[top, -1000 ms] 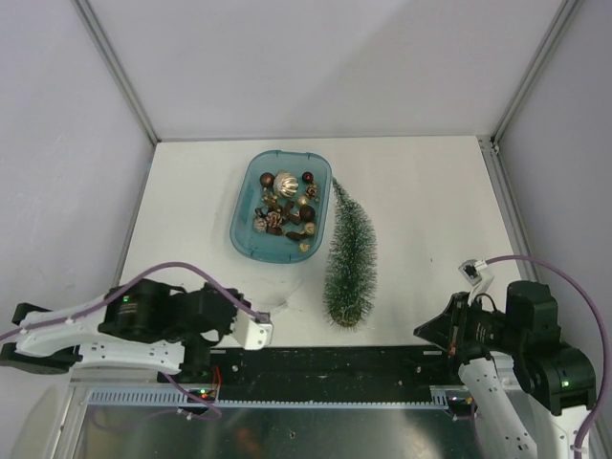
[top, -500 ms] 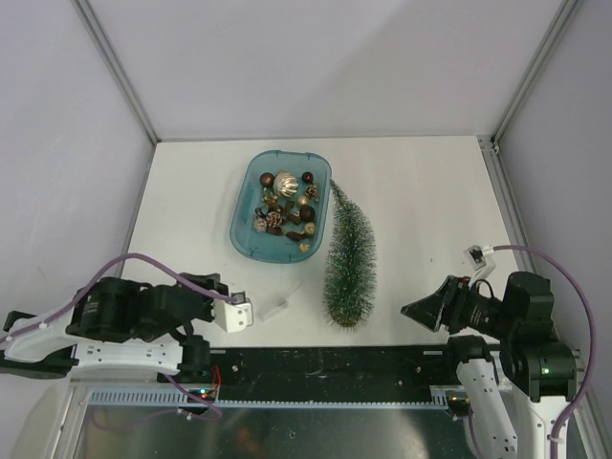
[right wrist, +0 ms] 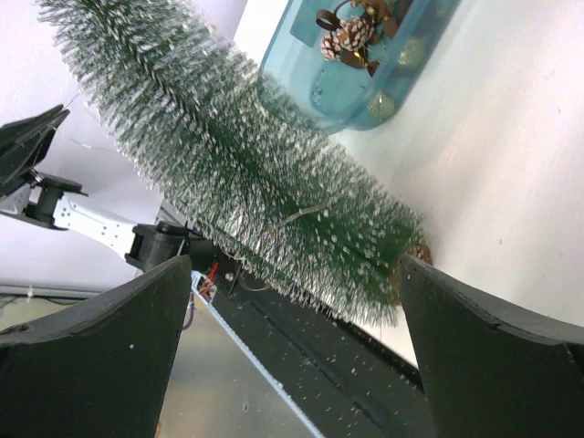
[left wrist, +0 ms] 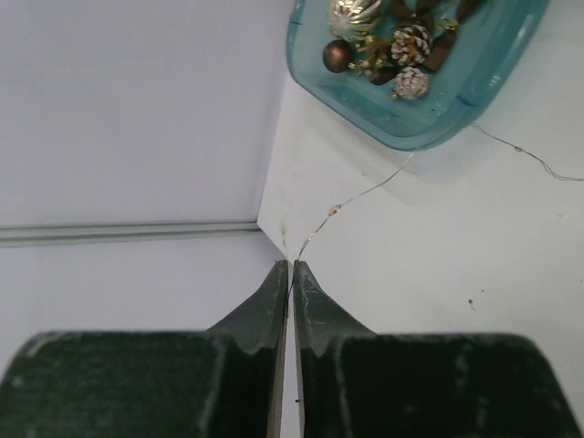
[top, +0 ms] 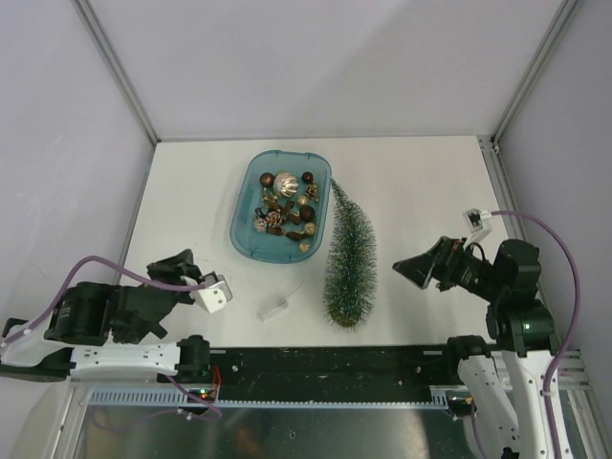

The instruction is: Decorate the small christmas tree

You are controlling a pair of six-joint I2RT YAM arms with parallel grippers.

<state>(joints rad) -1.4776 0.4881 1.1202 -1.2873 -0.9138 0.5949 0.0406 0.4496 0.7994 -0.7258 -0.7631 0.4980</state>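
Jaws of the right gripper [top: 409, 269] gape wide toward the slim frosted-green bottle-brush christmas tree [top: 350, 260].
It lies on the white table [top: 430, 182], base near, tip far; left gripper [left wrist: 292, 270], jaws closed, is farther.

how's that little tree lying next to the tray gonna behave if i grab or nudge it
Probably light for its size: the small christmas tree looks like mostly thin bristles on a slim core. Those would likely squash, so a grip may sink in before it holds. It lies on its side and is cone-shaped, so a nudge may roll it in an arc.
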